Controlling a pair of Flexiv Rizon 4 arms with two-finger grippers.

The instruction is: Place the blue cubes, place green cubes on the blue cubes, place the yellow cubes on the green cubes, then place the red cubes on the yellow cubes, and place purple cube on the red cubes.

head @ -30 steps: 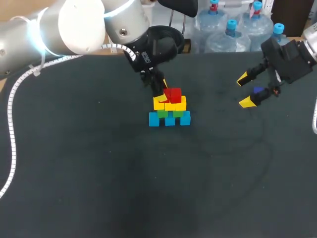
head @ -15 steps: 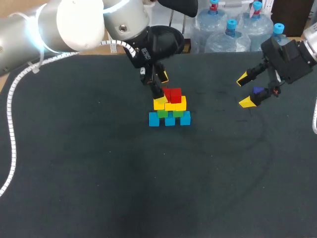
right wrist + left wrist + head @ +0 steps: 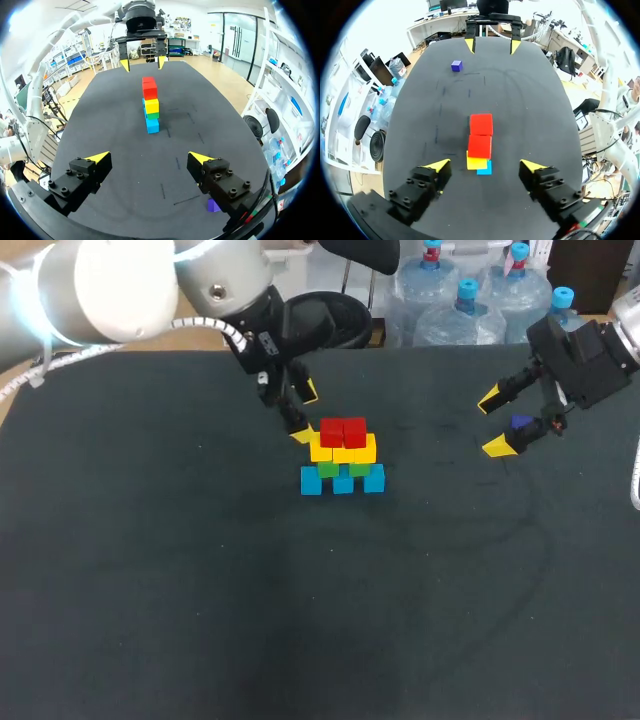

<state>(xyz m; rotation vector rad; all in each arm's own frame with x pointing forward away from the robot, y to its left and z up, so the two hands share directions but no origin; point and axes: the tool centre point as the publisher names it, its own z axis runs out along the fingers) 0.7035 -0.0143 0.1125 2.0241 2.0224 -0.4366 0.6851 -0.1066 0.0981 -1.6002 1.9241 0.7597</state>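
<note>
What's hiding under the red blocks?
Right under the red cubes sit yellow cubes, then green cubes, then blue cubes on the table. The yellows cover most of the greens, so their number is unclear.

Glossy silver-white left arm, ribbed white cable; left end effector and right end effector black, bolt-studded, yellow-tipped.

The desk, seen on my remote feed, lies under a dark matte cover that runs from edge to edge. Faint pale scuffs curve across its right side in the head view. Short dark dashes mark the same surface in the left wrist view.
</note>
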